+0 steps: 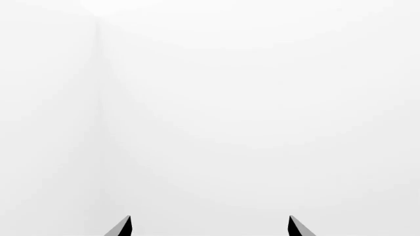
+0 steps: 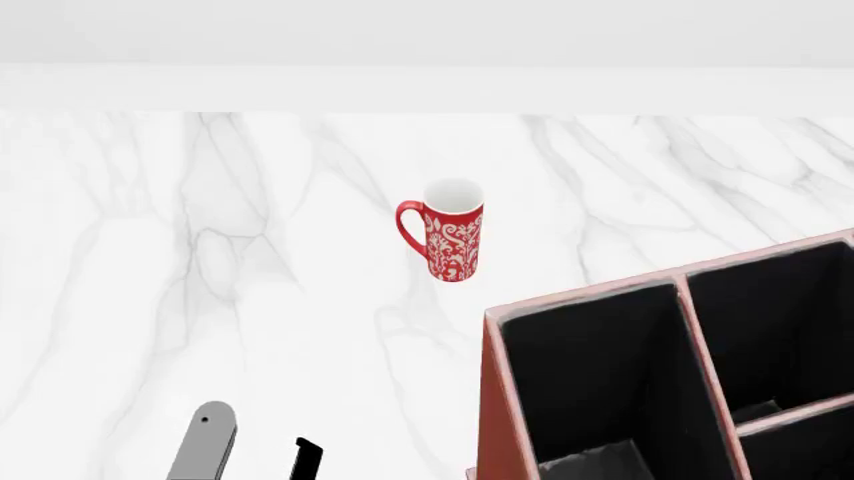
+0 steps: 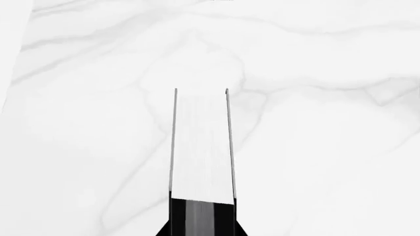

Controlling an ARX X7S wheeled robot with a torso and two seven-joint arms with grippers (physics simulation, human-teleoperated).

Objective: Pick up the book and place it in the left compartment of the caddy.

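Book first: the plain matte black hardcover book with its white page edge shows best in the right wrist view, held edge-on between the fingers of the right gripper, which are closed narrow on its spine end. It hangs above the white veined marble counter, clear of it as far as that view lets me judge.

From the head view, the reddish-brown leather-look caddy stands at the near right of the counter, and its left compartment, the long deep black-lined slot, looks empty, apart from a pale patch at the bottom that I cannot identify. A red-and-white patterned mug stands well apart, farther back.

The left gripper has its fingers spread wide and holds nothing; it faces only blank white.

So the pickup seems done. What remains is the carry over the left compartment, aligning the book with the slot, lowering it in and letting go. The right arm is only just seen from the head, to the left of the caddy, so exactly how near the book is to the caddy cannot be told.
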